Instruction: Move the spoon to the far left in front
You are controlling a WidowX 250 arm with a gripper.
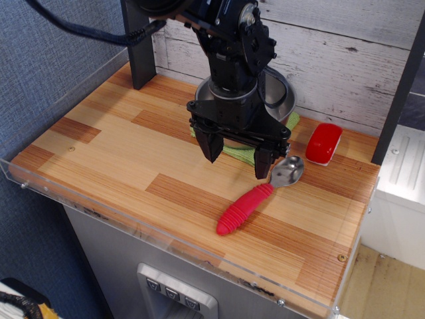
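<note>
You had the fingers [238,156] spread open and empty over the spoon [260,193], which lay untouched near the counter's [113,153] front right; grasp and carry remained.

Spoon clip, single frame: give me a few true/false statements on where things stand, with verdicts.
1. The spoon lies flat on the table. True.
2. The end effector is shut on the spoon. False: its jaws are open and hold nothing, with one finger by the spoon's neck.
3. The spoon's handle points toward the front edge. True.
4. The red block sits inside the steel bowl. False: it rests on the table to the right of the bowl.
5. A green cloth lies under the end effector. True.
6. The spoon is already at the far left front. False: it is right of centre.
</note>
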